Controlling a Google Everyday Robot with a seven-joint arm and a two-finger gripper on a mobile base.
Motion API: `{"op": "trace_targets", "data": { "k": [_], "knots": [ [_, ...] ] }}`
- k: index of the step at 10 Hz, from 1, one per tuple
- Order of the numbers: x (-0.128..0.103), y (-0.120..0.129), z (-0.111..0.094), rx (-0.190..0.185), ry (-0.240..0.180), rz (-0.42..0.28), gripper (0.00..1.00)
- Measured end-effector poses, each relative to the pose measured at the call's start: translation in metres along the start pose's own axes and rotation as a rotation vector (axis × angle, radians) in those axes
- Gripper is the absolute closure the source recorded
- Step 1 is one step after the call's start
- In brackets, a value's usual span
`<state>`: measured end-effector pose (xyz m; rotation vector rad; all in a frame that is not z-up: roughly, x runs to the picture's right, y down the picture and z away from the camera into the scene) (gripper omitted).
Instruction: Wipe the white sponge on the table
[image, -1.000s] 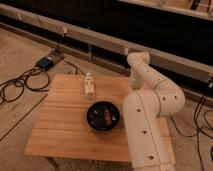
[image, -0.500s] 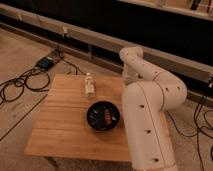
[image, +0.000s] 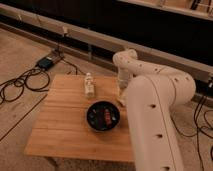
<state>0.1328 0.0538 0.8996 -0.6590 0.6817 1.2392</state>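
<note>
Left to right: clear bottle (image: 89, 84) and black bowl (image: 103, 115) stand on the counter (image: 62, 125). The pincer (image: 120, 85) hangs at the far right edge, above a pale patch, likely the white sponge (image: 120, 99). Pincer state: cannot tell. Risk: a wide wiping stroke may strike the bowl.

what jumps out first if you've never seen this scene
The big white robot arm fills the right side, bending down to the table's far right edge, where its gripper sits low. A black bowl sits mid-table, with a small clear bottle behind it.
</note>
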Motion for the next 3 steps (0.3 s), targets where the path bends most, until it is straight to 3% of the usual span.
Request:
{"op": "trace_targets", "data": {
  "k": [3],
  "knots": [
    [0.0016,0.0017,-0.0021,0.017,-0.015,-0.002,0.2]
  ]
}}
